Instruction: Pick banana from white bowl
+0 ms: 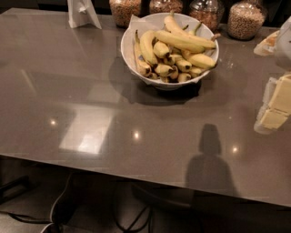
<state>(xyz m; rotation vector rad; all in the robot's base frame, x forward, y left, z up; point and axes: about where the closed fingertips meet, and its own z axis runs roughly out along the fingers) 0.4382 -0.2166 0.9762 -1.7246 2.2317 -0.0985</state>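
Lying in bowl (123,50): banana (186,41) untouched

The gripper (274,107) sits low over the table at the right edge, apparently empty; it is fully open. The banana tops the pile, well left of it and farther back.

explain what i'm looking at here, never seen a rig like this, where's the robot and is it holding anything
There is one picture, looking down on a grey table; where the camera sits is not on record. The robot is a wheeled base with one arm. Only the pale, blocky gripper shows, at the right edge, well apart from the fruit and touching none of it. A white bowl near the back holds a pile of bananas. The long slender banana lying across the top is the one to pick. Behind the bowl stand glass jars of dry food, with a white folded thing at the back left.
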